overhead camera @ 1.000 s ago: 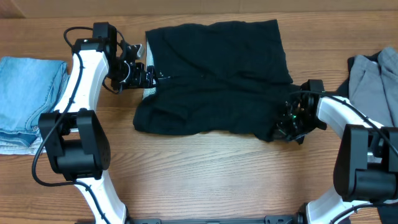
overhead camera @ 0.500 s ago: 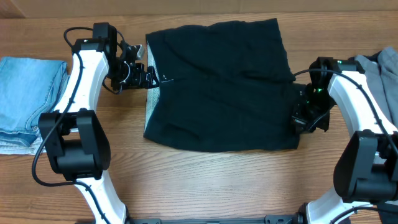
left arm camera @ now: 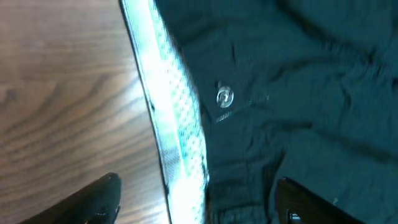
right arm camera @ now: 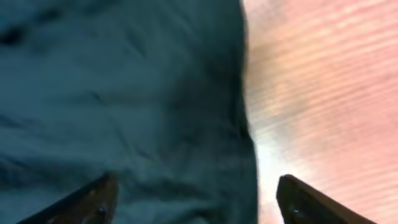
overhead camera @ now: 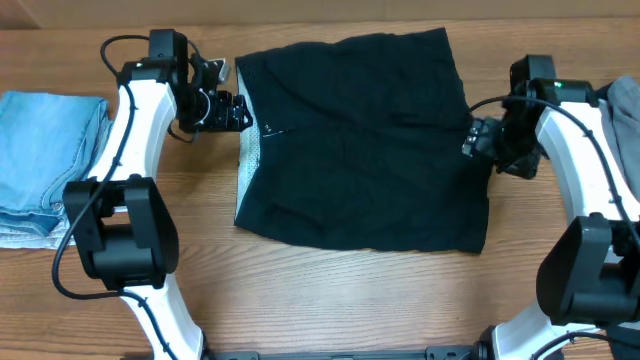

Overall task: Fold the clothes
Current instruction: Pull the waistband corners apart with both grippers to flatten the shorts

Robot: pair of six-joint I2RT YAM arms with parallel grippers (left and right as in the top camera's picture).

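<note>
Black shorts (overhead camera: 360, 140) lie spread flat in the middle of the table, with the white-lined waistband (overhead camera: 248, 160) along their left side. My left gripper (overhead camera: 232, 108) hovers open at the waistband's far corner. In the left wrist view its dark fingers (left arm camera: 93, 202) straddle the pale waistband (left arm camera: 174, 124), near the metal button (left arm camera: 224, 98), and hold nothing. My right gripper (overhead camera: 478, 138) is open over the shorts' right hem. In the right wrist view the cloth edge (right arm camera: 186, 124) runs between its spread fingertips (right arm camera: 311, 202), untouched.
Folded light-blue jeans (overhead camera: 45, 160) are stacked at the table's left edge. A grey garment (overhead camera: 620, 125) lies heaped at the right edge, just behind my right arm. Bare wood (overhead camera: 330, 290) shows in front of the shorts.
My right gripper drew the bunched hem out to the right, let go of it and lifted toward the back. The shorts now lie flatter. My left gripper shifted slightly back along the waistband.
</note>
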